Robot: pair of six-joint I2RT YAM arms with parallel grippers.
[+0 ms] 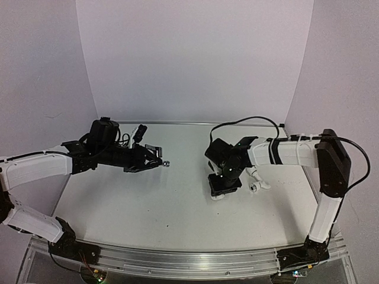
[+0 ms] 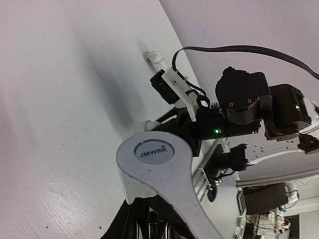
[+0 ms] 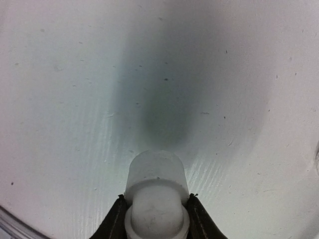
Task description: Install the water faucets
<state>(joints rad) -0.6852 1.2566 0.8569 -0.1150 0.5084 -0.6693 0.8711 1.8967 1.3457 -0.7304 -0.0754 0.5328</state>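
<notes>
**Right tool** (image 3: 156, 199), right wrist view: its two fingers (image 3: 112, 223) were closed against the collar of a white fitting (image 3: 156, 172), one on each side. The fitting's rounded end pointed at the bench (image 3: 75, 99). This view did not show whether the fitting touched the bench.

Top view: the same tool pointed down at mid-right of the bench, with a white edge of the fitting just showing under it. A second fitting (image 1: 257, 183), unseen by the right wrist camera, lay on the bench just beside the tool, toward the right edge.

**Left tool** (image 1: 148, 161): it was held above the bench at centre-left, well apart from the right tool, and clamped on a metal piece (image 2: 154, 159). The top view showed only that piece's small bright tip. The left wrist view showed it close up as a curved silver-grey handle with a round cap marked JMWRR. Its lower end was cut off by the frame, and the fingers gripping it were mostly lost in the dark. Beyond it stood the right arm (image 2: 244, 99).
</notes>
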